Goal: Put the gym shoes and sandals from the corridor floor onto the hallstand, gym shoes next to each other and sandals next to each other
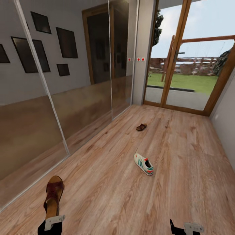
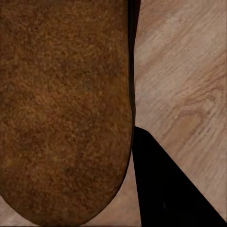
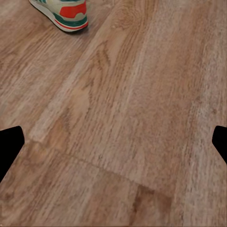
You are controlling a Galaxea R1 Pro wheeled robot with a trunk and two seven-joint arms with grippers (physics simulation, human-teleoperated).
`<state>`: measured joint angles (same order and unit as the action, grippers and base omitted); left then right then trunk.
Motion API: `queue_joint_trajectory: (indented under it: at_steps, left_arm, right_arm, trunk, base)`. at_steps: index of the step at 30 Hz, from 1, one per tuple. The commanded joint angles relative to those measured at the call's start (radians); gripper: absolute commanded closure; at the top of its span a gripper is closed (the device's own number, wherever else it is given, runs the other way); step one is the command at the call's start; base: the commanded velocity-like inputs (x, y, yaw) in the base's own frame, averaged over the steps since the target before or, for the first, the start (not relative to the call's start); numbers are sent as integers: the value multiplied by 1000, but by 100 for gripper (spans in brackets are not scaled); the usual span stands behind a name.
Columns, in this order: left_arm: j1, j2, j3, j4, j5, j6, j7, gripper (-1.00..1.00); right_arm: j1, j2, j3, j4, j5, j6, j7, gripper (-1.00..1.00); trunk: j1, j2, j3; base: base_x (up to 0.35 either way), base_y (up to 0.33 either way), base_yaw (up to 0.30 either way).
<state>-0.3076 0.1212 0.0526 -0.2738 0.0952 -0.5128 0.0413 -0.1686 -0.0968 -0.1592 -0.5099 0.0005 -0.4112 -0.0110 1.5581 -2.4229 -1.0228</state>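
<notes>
My left gripper (image 1: 52,219) at the lower left of the head view is shut on a dark brown sandal (image 1: 53,194), which sticks out ahead of it above the floor. Close up in the left wrist view, that sandal's tan insole (image 2: 64,109) takes up most of the picture. One white gym shoe (image 1: 144,164) with green stripes lies on the corridor floor (image 1: 182,153) mid-room, its heel (image 3: 66,14) showing in the right wrist view. A second sandal (image 1: 141,127) lies farther off toward the glass door. My right gripper (image 1: 184,227) is open over bare planks.
Mirrored sliding wardrobe doors (image 1: 58,107) run along the left side. A wood-framed glass door (image 1: 186,65) closes the far end of the corridor. A white wall (image 1: 225,114) bounds the right side.
</notes>
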Motion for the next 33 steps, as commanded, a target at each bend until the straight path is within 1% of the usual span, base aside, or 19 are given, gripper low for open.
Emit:
queue_joint_trajectory:
  at_steps: [1,17,33]
  left_arm:
    - [-1,0,-2,1,6,-3,-1,100]
    - [-1,0,-2,2,6,-3,-1,100]
    - [-1,1,-2,4,7,-4,-1,100]
  right_arm:
    - [0,0,0,0,1,-3,-1,-100]
    - [0,1,1,2,3,-1,-1,-100]
    - [0,2,1,2,3,0,0,-100]
  trunk:
    - [-4,7,2]
    - [-4,7,2]
    - [-4,7,-7]
  base:
    - [0,0,278]
    - [0,0,278]
    - [0,0,274]
